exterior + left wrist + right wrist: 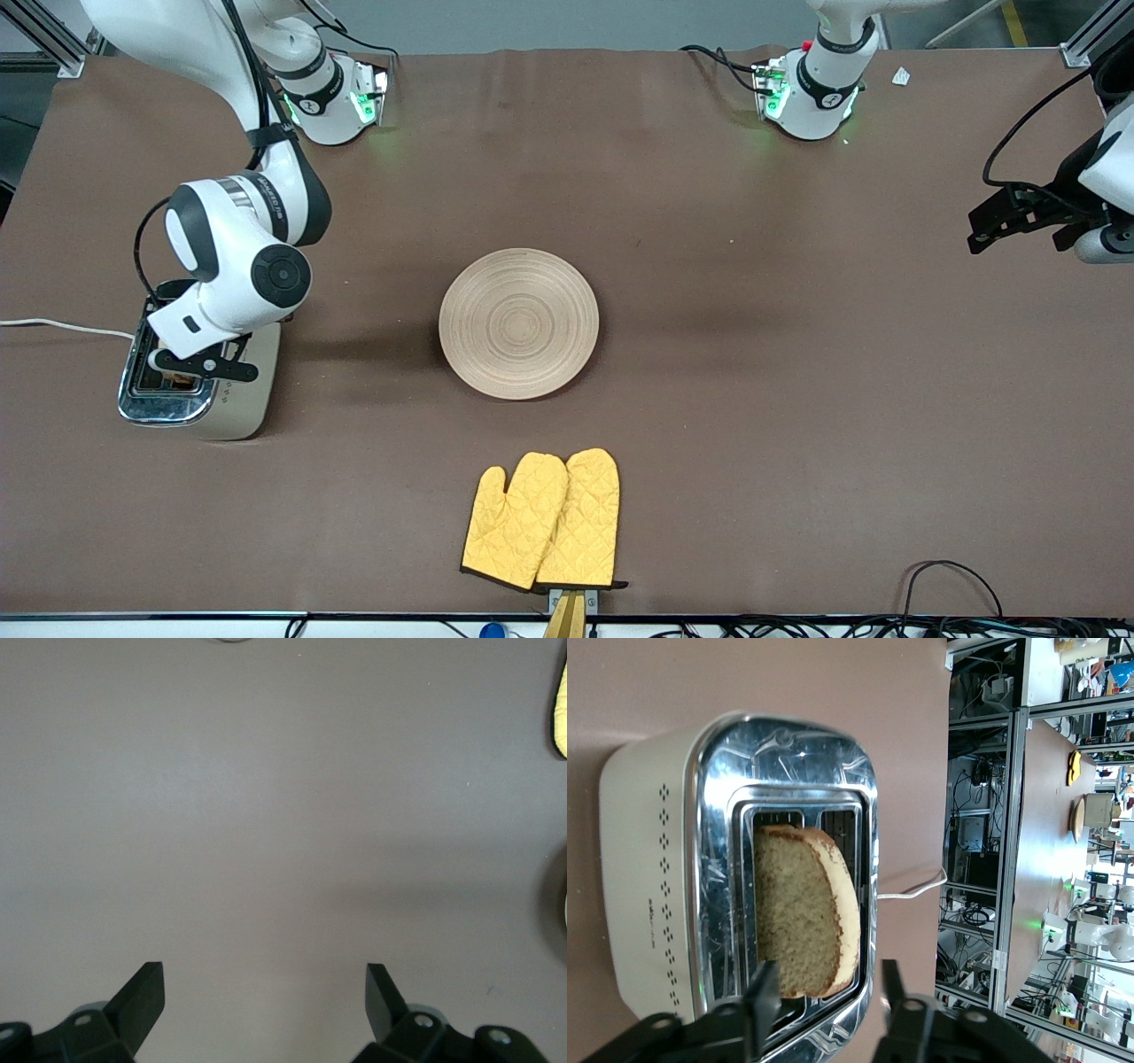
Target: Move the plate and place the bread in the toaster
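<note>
The cream toaster (239, 399) with its chrome top stands near the right arm's end of the table. The bread (802, 912) stands in one of its slots, leaning, with its top sticking out; a sliver of it also shows in the front view (182, 381). My right gripper (188, 368) hangs just above the toaster (651, 877), open (830, 979), with its fingers on either side of the slice's end and not closed on it. The round pale plate (518, 323) lies empty at mid-table. My left gripper (974, 229) waits open and empty (264, 979) over bare table at the left arm's end.
Two yellow oven mitts (542, 523) lie side by side, nearer to the front camera than the plate. The toaster's white cord (62, 326) runs off the table edge at the right arm's end. Black cables (948, 576) lie at the front edge.
</note>
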Available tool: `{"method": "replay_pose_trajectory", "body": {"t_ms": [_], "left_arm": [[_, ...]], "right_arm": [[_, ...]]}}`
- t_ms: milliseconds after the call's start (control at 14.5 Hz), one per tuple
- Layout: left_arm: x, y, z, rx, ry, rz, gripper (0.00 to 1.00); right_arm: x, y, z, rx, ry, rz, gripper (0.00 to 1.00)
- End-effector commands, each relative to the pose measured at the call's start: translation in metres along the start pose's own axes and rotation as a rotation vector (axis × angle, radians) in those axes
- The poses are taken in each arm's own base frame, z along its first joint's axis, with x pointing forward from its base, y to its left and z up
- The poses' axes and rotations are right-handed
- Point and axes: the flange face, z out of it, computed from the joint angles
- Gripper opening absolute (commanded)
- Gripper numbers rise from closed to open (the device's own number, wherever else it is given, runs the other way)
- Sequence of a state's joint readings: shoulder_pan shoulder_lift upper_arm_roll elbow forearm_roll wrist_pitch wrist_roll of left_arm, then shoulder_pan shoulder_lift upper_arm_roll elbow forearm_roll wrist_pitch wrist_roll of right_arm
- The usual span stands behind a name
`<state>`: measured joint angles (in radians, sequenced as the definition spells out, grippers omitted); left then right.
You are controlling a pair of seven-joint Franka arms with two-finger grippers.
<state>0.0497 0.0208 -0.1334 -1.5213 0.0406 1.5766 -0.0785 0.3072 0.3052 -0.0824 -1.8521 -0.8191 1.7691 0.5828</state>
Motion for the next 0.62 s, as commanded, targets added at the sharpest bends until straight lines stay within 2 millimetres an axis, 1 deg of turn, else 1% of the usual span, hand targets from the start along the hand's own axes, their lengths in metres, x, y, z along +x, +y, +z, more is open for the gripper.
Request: {"method": "replay_pose_trajectory", "body": {"t_ms": [0, 69, 138, 276, 345, 414, 483, 552], "left_arm": [[0.001, -0.001, -0.005, -0.015, 0.012, 0.013, 1.0], [0.001, -0.002, -0.004, -0.015, 0.01, 0.011, 1.0], [0.001, -0.003, -0.005, -0.015, 0.012, 0.01, 1.0], [0.001, -0.003, -0.005, -0.015, 0.012, 0.01, 1.0], [0.001, -0.003, -0.005, -0.015, 0.012, 0.008, 1.0], [0.001, -0.003, -0.005, -0.015, 0.012, 0.008, 1.0], [0.001, -0.003, -0.005, -0.015, 0.012, 0.008, 1.0], [0.001, -0.003, -0.005, -0.015, 0.012, 0.008, 1.0]], "right_arm": [[0.011, 0.015, -0.019, 0.101, -0.03, 0.063, 1.0], [0.015, 0.026, -0.023, 0.17, -0.054, 0.064, 1.0], [0.02, 0.045, -0.021, 0.248, -0.096, 0.048, 1.0], [0.029, 0.093, -0.028, 0.439, -0.199, 0.134, 1.0], [0.031, 0.113, -0.034, 0.5, -0.218, 0.157, 1.0], [0.032, 0.135, -0.044, 0.542, -0.213, 0.142, 1.0], [0.029, 0.155, -0.049, 0.581, -0.217, 0.121, 1.0], [0.024, 0.179, -0.062, 0.644, -0.193, 0.114, 1.0]]}}
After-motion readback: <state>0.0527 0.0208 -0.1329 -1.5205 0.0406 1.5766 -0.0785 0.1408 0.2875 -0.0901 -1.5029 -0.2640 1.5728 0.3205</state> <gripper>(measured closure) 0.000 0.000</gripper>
